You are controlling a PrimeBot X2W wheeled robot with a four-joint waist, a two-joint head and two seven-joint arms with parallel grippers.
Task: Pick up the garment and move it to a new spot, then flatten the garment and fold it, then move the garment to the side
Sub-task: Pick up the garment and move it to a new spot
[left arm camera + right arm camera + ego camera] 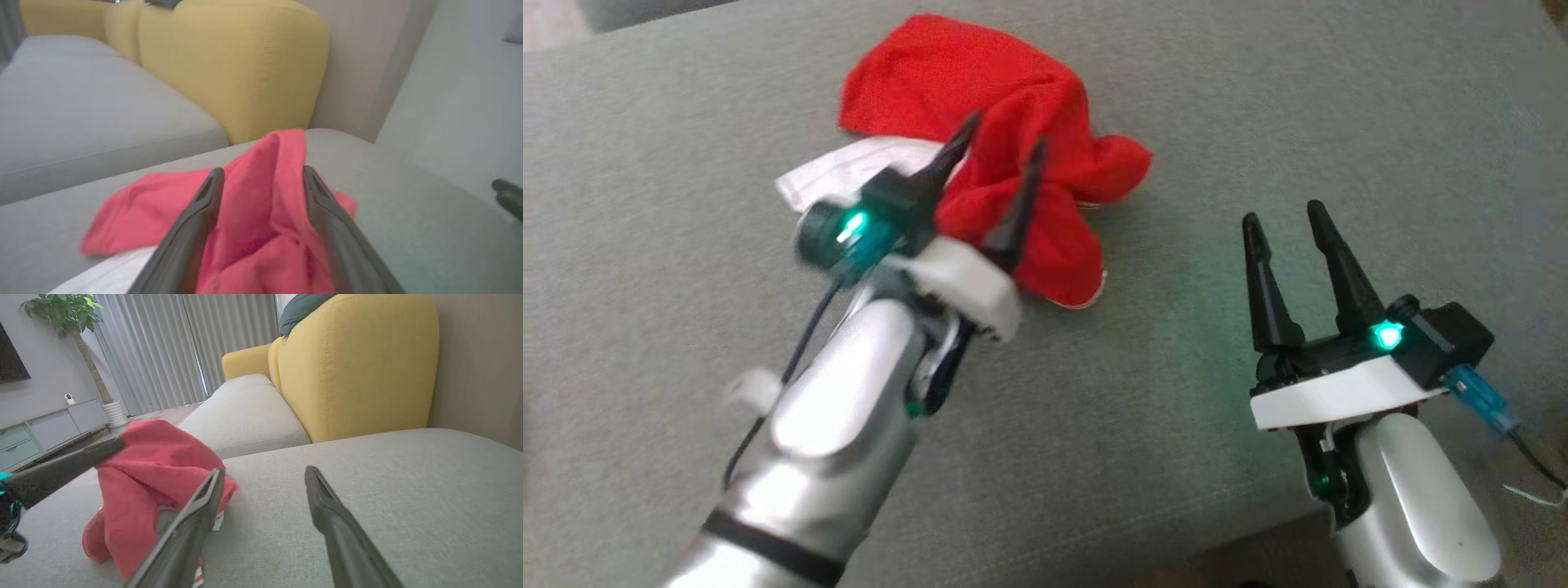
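- 2 arms show in my head view, both over a grey sofa cushion (1258,98).
- Furthest left, my left arm (833,425) reaches up and to the right toward the garment. It looks blurred on my feed.
- My left jaws are spread. Their 2 dark fingers (1021,204) stand apart over the near side of the heap.
- In the left wrist view a ridge of red cloth rises between those 2 fingers. I cannot tell whether either one touches the cloth.
- The garment (964,73) lies crumpled on the upper middle of the cushion. It is red, with a white layer (849,171) poking out from under its left edge.
- In the left wrist view a yellow backrest (233,69) stands behind the heap.
- Right of the garment a stretch of bare cushion separates it from my right arm (1413,490), which comes in at the lower right.
- My right jaws are spread wide and point up the view, with grey cushion visible between them, apart from the cloth.
- In the right wrist view the garment sits to the left, partly behind the left-hand finger.
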